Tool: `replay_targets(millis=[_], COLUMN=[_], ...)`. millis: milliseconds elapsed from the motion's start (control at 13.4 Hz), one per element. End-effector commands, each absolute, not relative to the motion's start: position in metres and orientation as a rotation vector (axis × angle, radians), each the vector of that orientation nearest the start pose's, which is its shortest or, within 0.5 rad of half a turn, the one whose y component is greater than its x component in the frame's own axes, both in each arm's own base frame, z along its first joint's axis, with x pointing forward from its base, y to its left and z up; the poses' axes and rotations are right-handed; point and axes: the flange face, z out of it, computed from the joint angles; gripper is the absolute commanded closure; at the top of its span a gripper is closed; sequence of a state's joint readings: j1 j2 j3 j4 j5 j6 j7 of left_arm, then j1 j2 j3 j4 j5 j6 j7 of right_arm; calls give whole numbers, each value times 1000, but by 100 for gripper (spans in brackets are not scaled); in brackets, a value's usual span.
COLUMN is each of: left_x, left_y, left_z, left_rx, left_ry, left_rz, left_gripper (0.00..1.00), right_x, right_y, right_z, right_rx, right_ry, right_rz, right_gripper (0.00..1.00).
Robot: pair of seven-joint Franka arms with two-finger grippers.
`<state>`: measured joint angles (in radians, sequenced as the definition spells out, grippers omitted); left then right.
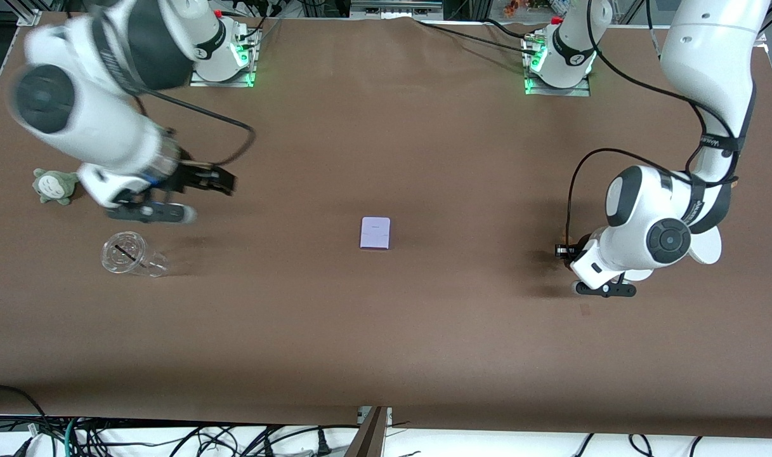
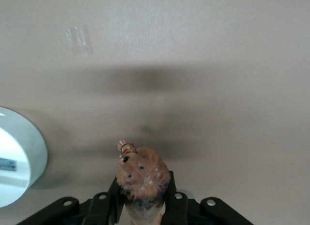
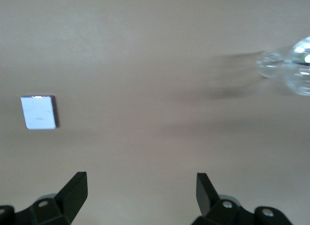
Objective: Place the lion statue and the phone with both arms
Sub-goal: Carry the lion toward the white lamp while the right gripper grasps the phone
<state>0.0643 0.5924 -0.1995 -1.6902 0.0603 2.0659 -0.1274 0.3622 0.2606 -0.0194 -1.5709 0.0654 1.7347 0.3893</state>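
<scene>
bench (image 1: pixel 424 330) | right gripper (image 3: pixel 141 191): fingers wide, over bare bench near clear cup (image 1: pixel 132 256), must travel to phone | left gripper (image 2: pixel 143 201): fingers clamp lion statue (image 2: pixel 142 179), low, placing | phone (image 1: pixel 375 233): flat, mid-bench

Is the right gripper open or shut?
Open. In the right wrist view the right gripper shows its jaws spread wide with bare table between them, holding nothing.

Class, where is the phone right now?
The phone lies flat mid-table, between the two arms, with nothing touching it. The clear cup lies toward the right arm's end, slightly nearer the front camera.
</scene>
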Motion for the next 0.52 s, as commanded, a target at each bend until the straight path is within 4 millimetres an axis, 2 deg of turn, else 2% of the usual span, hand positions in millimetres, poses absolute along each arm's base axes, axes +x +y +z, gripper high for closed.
replay_targets(millis=[0,150,224,374,449], left_x=[652,646,643,634,634], left_y=[-56,-55,-54,-56,-55], left_z=[224,210,203,190,191], left_rx=[-3169,-3173,-3177,-3181,-3182], left_ry=[98,116,120,124,122], left_rz=[319,317,302,288,285], left_gripper=[92,91,90,84,48], right_x=[602,606,609,618,619], right_y=[264,305,327,358,373], right_z=[445,416,395,358,342], right_rx=[-3120,-3117,-3118,-3121,-3121], right_ry=[96,87,117,108,82], right_rz=[143,98,94,83,76], right_gripper=[1,1,1,1,1])
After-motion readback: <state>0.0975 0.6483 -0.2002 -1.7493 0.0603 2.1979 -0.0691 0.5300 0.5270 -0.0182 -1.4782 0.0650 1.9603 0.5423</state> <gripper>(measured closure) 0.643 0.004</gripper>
